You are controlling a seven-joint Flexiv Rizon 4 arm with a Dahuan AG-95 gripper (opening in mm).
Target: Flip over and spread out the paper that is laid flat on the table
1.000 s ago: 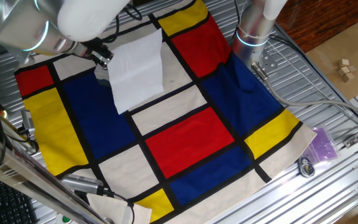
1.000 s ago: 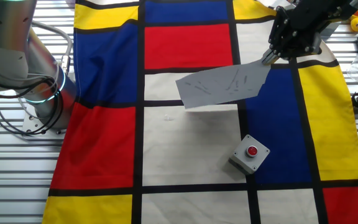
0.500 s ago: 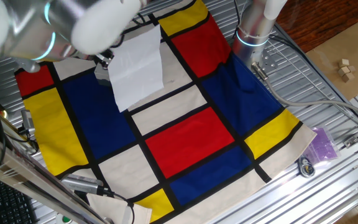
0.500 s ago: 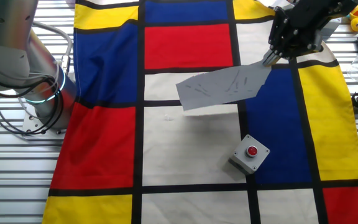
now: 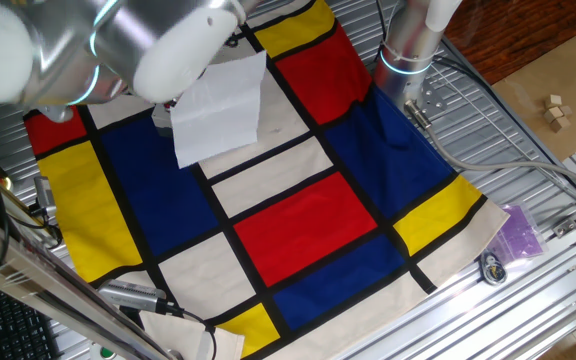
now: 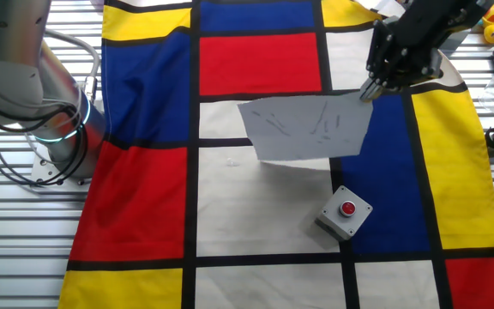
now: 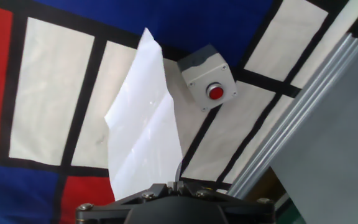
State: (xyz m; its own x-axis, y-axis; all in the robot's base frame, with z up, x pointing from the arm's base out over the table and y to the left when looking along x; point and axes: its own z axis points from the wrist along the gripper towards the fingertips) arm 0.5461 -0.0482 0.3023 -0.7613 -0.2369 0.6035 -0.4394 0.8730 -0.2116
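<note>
The paper [image 6: 307, 126] is a thin white creased sheet, held by one corner and lifted off the cloth-covered table [image 6: 256, 215]. In one fixed view the paper [image 5: 218, 108] hangs over a cream and blue panel at the back left. In the hand view the paper [image 7: 143, 134] runs away from the fingers, which are pressed together on its near edge. My gripper [image 6: 369, 92] is shut on the paper's right corner; its black body [image 7: 176, 202] fills the bottom of the hand view.
A grey box with a red button [image 6: 345, 211] sits on the cloth just below the paper, also in the hand view [image 7: 208, 76]. The arm's base [image 6: 54, 129] stands at the left. A purple bag [image 5: 519, 232] and small parts lie on the slatted tabletop [image 5: 528, 140].
The gripper has moved slightly and the paper has swung: its free end has lifted and flattened out, now lying more level above the cloth.
</note>
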